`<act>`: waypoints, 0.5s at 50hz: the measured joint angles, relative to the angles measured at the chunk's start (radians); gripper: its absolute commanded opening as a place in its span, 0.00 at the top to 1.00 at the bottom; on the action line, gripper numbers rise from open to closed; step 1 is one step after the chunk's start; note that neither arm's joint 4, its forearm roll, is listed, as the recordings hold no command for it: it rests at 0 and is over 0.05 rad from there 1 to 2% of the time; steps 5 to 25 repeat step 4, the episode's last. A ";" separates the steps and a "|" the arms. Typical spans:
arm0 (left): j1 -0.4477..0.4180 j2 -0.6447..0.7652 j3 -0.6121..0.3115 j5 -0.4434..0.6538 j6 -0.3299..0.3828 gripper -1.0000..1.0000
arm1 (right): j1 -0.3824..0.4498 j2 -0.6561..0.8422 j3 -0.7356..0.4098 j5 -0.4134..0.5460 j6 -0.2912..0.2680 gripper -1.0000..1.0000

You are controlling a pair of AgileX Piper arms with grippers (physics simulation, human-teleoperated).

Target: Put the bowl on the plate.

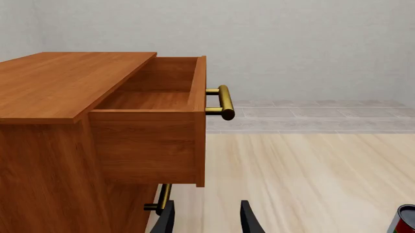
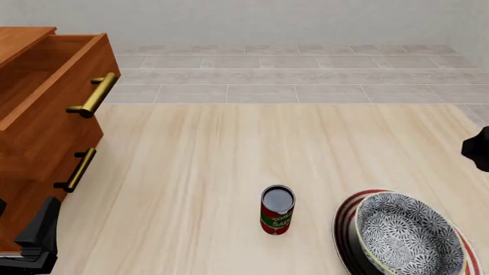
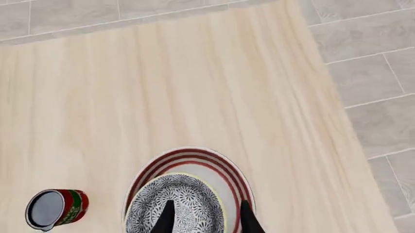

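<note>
While grey-and-white floral deep bowl sits on red-ringed white plate, right gripper hovers above, fingers spread; left gripper spread too.

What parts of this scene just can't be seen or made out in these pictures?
- The plate: its near side is cut off by the front view's bottom edge, and the bowl covers most of it.
- The can: label text can be read only in part.
- The open drawer: its front inner corner is hidden by its own walls.
- The right gripper: only its fingertips show in the right wrist view.
</note>
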 measured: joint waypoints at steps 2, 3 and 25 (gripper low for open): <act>0.000 0.000 0.000 0.000 0.000 0.00 | 0.007 0.003 -0.022 0.008 -0.003 0.00; 0.000 0.000 0.000 0.000 0.000 0.00 | 0.010 0.005 -0.031 0.012 -0.005 0.00; 0.000 0.000 0.000 0.000 0.000 0.00 | 0.014 0.006 -0.041 0.015 -0.006 0.00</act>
